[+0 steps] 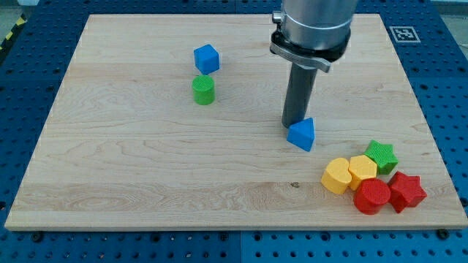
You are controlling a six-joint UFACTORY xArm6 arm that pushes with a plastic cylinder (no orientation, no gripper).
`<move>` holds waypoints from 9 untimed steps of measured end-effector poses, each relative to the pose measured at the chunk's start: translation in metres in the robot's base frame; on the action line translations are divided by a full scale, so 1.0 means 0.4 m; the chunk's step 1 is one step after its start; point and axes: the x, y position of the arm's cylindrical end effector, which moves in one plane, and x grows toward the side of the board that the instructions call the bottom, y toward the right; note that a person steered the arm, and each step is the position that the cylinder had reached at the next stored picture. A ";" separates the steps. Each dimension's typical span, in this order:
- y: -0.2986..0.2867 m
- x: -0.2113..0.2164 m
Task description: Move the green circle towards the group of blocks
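Observation:
The green circle [203,90] stands on the wooden board [131,161] at the upper left of centre, just below a blue cube [206,58]. The group of blocks lies at the view's lower right: a yellow heart-like block [337,175], a yellow hexagon [363,169], a green star [381,155], a red circle [372,195] and a red star [406,191]. My tip [293,123] is right of centre, touching the upper left of a blue triangle [302,134]. It is far to the right of the green circle.
The arm's grey body [314,25] hangs over the board's top right. A fiducial marker [403,33] sits at the board's top right corner. Blue perforated table [22,88] surrounds the board.

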 end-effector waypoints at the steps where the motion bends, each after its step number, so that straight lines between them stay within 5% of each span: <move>1: 0.036 0.040; 3: 0.098 0.044; 4: -0.034 -0.004; 6: -0.518 -0.084; 7: -0.598 -0.243; 9: -0.540 -0.236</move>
